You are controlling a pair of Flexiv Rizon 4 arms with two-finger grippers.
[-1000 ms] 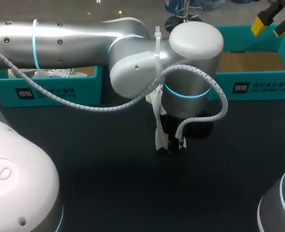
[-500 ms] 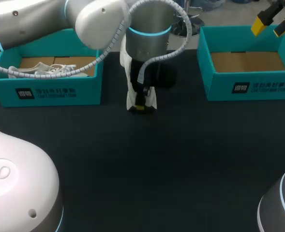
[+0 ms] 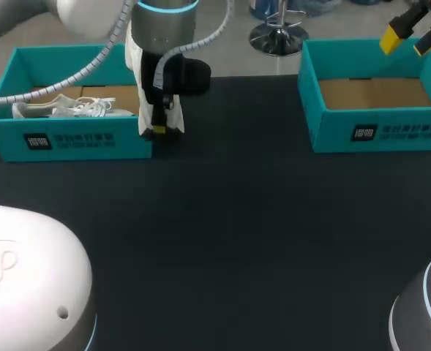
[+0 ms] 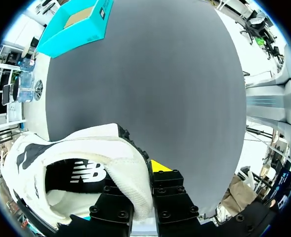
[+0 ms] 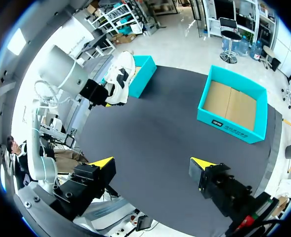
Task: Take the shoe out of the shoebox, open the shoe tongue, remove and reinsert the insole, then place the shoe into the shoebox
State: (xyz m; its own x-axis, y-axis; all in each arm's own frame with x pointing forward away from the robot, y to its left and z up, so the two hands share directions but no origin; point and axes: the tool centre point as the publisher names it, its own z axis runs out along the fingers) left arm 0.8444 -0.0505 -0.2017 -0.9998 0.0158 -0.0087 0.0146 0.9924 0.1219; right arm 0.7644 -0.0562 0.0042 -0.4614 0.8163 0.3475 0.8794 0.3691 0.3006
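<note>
A white shoe with a black lining hangs from my left gripper, well above the table at the front right corner of the left teal shoebox. In the left wrist view the left gripper is shut on the padded collar of the shoe. A second white laced shoe lies inside the left shoebox. My right gripper hovers open and empty high over the right shoebox; from the right gripper the held shoe shows far ahead.
The right shoebox holds only its brown cardboard floor. The dark table stretches between the two boxes. My left arm's wrist stands over the left box's right end.
My left arm has carried the shoe from the middle of the table back and to the left, up to the left shoebox's corner. The right gripper has stayed still.
</note>
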